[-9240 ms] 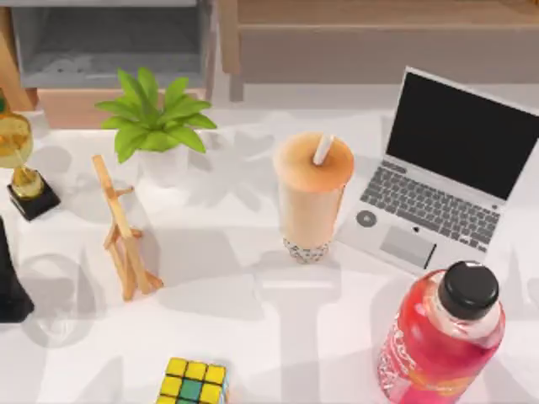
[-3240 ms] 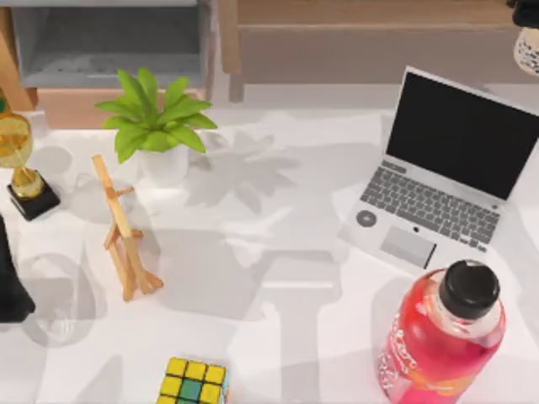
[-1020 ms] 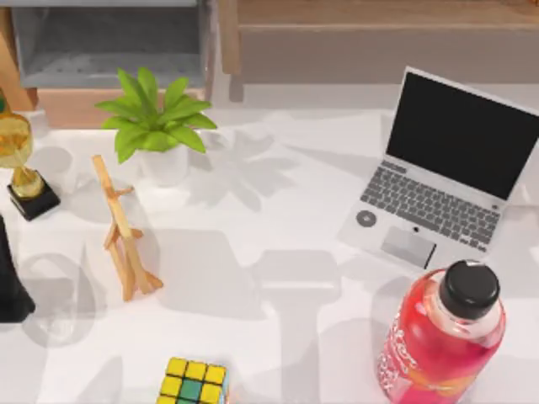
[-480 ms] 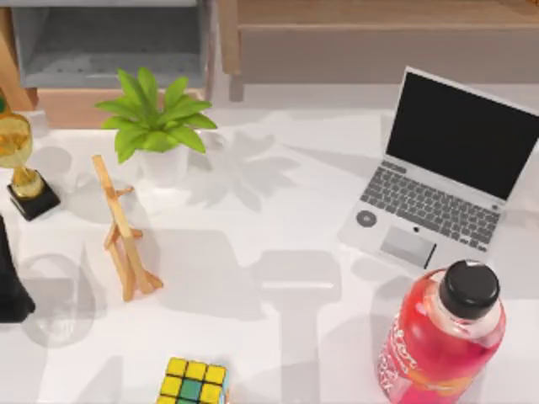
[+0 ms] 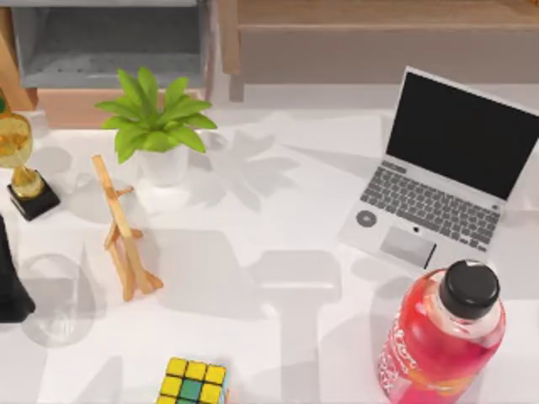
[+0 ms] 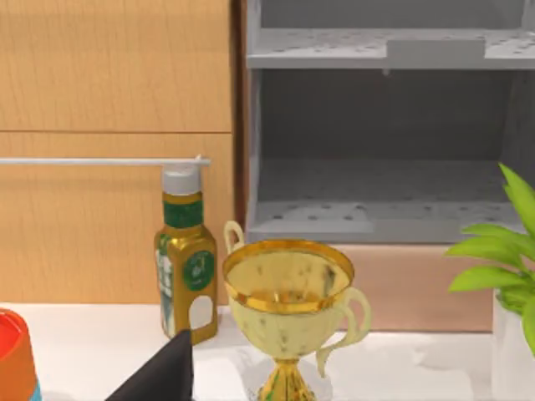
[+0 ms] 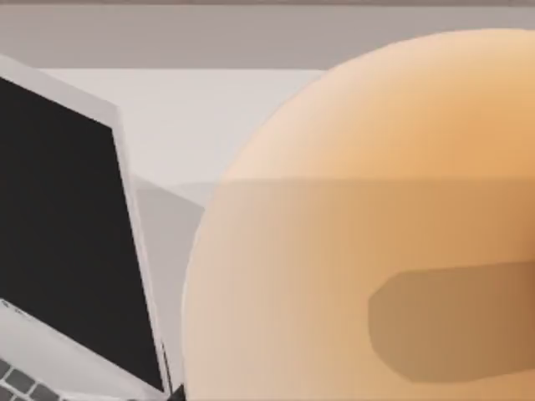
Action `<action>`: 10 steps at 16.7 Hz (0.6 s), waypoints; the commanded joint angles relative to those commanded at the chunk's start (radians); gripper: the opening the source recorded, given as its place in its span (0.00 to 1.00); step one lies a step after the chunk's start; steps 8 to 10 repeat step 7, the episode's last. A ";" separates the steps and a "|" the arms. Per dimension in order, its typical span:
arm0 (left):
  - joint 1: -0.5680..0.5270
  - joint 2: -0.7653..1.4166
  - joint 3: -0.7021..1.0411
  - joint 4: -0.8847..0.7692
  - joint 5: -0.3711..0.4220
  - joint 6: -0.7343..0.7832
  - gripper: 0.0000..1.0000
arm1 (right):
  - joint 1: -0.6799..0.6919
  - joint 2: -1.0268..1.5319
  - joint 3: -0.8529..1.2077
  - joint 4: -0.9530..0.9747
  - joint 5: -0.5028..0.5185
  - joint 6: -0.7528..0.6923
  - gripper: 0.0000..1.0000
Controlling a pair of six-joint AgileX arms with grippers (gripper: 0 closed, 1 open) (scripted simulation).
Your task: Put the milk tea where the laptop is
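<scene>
Looming peach-beige, the milk tea [image 7: 368, 234] is held up beside the laptop [image 7: 67, 251] (finger state unclear).

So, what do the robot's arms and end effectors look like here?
Little of them shows. The left arm, at the top view's left edge, looks like a plain matte black block. The left end effector shows as a black pointed wedge. I see no cables or markings.

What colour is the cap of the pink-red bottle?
Black. The cap sits on the pink-red bottle; the top view shows it best.
</scene>
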 joint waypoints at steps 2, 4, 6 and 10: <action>0.000 0.000 0.000 0.000 0.000 0.000 1.00 | 0.000 0.000 0.000 0.000 0.000 0.000 1.00; 0.000 0.000 0.000 0.000 0.000 0.000 1.00 | 0.000 0.000 0.000 0.000 0.000 0.000 1.00; 0.000 0.000 0.000 0.000 0.000 0.000 1.00 | 0.000 0.000 0.000 0.000 0.000 0.000 1.00; 0.000 0.000 0.000 0.000 0.000 0.000 1.00 | 0.000 0.000 0.000 0.000 0.000 0.000 1.00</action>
